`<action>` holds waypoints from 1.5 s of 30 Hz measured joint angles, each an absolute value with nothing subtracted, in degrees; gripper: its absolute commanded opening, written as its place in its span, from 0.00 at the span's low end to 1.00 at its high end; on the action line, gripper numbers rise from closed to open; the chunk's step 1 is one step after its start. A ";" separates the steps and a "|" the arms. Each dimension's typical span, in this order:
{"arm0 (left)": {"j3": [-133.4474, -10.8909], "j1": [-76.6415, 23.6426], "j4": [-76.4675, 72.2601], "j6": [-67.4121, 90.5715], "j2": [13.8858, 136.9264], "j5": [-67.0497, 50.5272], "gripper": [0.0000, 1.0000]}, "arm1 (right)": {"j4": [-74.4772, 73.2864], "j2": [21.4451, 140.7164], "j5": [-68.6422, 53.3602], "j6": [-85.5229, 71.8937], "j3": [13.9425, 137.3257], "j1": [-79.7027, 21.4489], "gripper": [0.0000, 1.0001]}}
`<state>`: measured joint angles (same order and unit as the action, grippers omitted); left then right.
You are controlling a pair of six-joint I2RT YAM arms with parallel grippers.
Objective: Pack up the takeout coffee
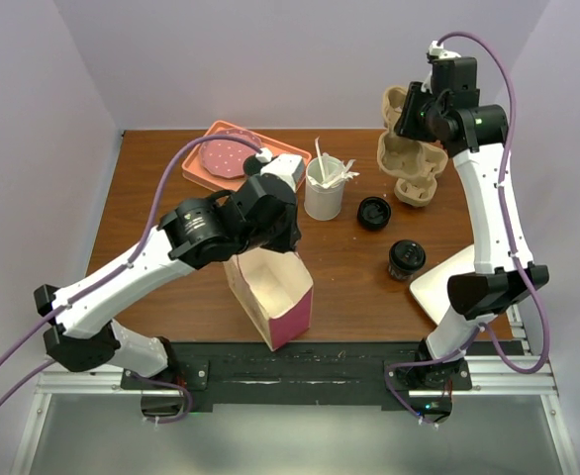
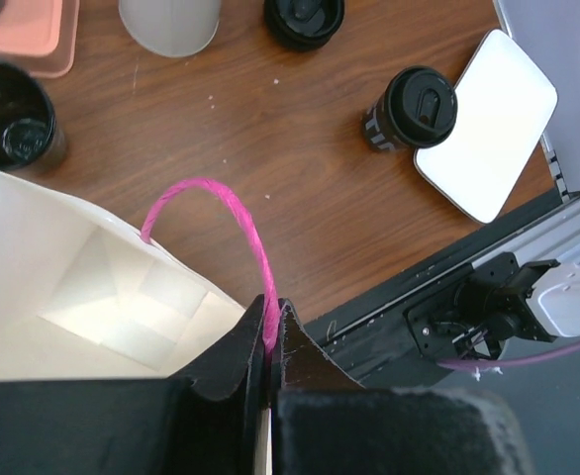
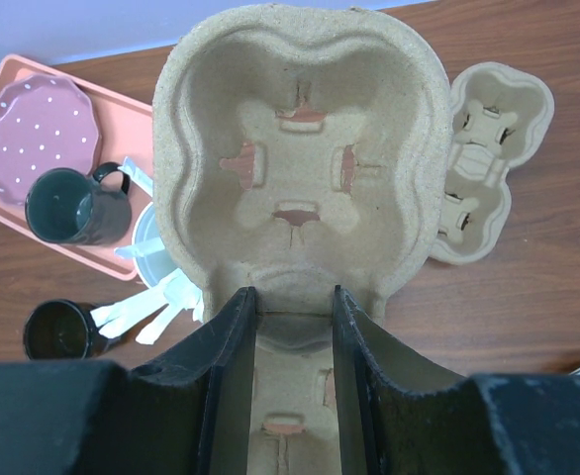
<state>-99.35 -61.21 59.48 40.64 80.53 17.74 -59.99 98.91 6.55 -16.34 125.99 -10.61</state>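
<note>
Left end effector (image 2: 270, 346): clenched tight on the pink handle (image 2: 255, 247) of the paper bag (image 2: 92, 287), so I was basically just moving the bag along.
Right end effector (image 3: 292, 307): gripping the narrow middle of a cardboard cup carrier (image 3: 300, 148), lifted up off the bench (image 1: 354, 287). A second carrier (image 3: 488, 158) lay on the bench nearby.
Coffee (image 1: 406, 258): upright on the bench with its lid on, just beside the white tray (image 2: 488, 129). It was well apart from the bag and not in any carrier, so nothing was packed yet imo.
Worry 1, carrier: I only had it by the narrow middle, so it could've swung or slipped out on the way over. It also looked wide next to the bag mouth and might've jammed there.
Worry 2, bag: one thin cord was all I had. A shove from the carrier could've tipped the bag or folded a side in.
Worry 3, coffee: my right side was busy, so the carrier had to go somewhere first. Squeezing a paper cup too hard could've popped the lid.
Worry 4, mix-up: a plain black cup (image 2: 13, 129) with no lid sat near the bag. A black lid (image 2: 303, 18) sat near the white cup of stirrers (image 1: 324, 188), maybe with a cup under it, couldn't tell. Easy to grab the wrong one.
</note>
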 measured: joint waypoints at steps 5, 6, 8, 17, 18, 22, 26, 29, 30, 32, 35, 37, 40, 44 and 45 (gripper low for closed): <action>-101.34 -61.21 55.68 37.95 83.77 17.30 0.00 | -59.96 98.80 6.52 -16.47 125.03 -10.61 0.27; -101.78 -61.21 54.92 37.50 84.42 17.12 0.00 | -59.94 98.80 6.52 -16.47 124.53 -10.61 0.27; -102.89 -61.21 53.71 36.67 85.86 16.86 0.00 | -59.96 98.80 6.52 -16.47 123.68 -10.61 0.27; -105.89 -61.21 50.68 33.26 91.20 16.99 0.17 | -59.96 98.56 6.44 -16.51 123.15 -10.61 0.27; -106.08 -61.21 50.54 33.10 91.59 17.21 0.26 | -59.96 98.56 6.42 -16.53 123.15 -10.61 0.27; -107.18 -61.21 50.76 31.44 92.14 18.41 0.52 | -59.96 98.56 6.26 -16.53 123.17 -10.61 0.27; -111.15 -61.14 51.48 30.11 92.16 20.93 0.60 | -61.41 98.67 5.32 -16.53 125.16 -10.61 0.27; -114.43 -60.75 52.16 29.32 92.16 22.59 0.60 | -63.48 99.24 3.27 -16.49 129.82 -10.61 0.27; -116.29 -60.34 52.84 29.15 92.18 23.27 0.60 | -63.92 99.68 2.26 -16.49 132.49 -10.76 0.27; -118.76 -59.61 54.15 29.08 92.18 24.69 0.60 | -64.01 99.72 0.60 -16.51 135.20 -11.09 0.27; -120.81 -58.76 57.60 29.32 91.81 28.08 0.61 | -64.18 98.91 -2.46 -17.04 137.03 -12.75 0.27; -120.73 -58.57 60.27 29.41 91.42 29.80 0.61 | -64.49 98.32 -3.84 -17.72 137.01 -14.39 0.27; -119.87 -58.11 64.03 29.78 90.74 31.53 0.61 | -64.03 96.40 -6.26 -19.55 135.33 -17.74 0.27; -118.19 -56.25 67.96 31.00 89.52 31.79 0.61 | -60.88 91.02 -11.22 -23.77 130.72 -21.08 0.26; -117.47 -55.83 68.73 31.20 88.99 31.75 0.61 | -59.79 89.41 -12.43 -25.19 129.73 -21.50 0.26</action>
